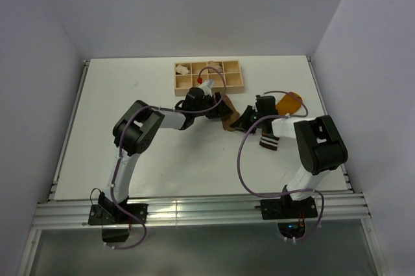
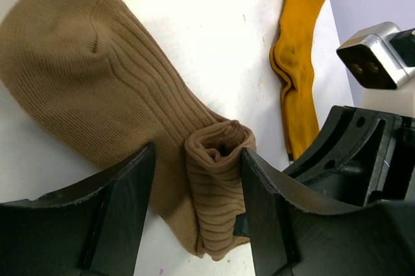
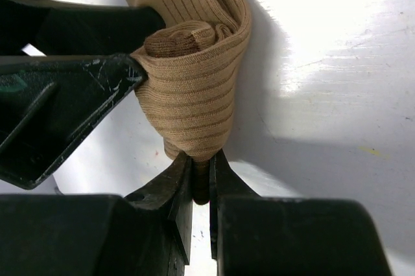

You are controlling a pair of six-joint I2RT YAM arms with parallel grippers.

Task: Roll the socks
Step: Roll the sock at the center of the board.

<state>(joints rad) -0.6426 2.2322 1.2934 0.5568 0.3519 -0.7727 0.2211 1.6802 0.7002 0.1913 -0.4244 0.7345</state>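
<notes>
The tan-brown sock lies flat on the white table, its near end rolled into a tight tube. My left gripper is open around that tube; the roll touches the right finger and stands apart from the left finger. My right gripper is shut on the tan sock's rolled end, pinching a fold between its tips. The mustard-orange sock lies stretched out to the right, another sock's striped cuff near the right arm. Both grippers meet at the table's middle over the tan sock.
A wooden compartment tray holding pale fabric bundles stands at the back of the table, just behind the left arm's wrist. The left gripper's black finger crosses the right wrist view. Grey walls close in on both sides.
</notes>
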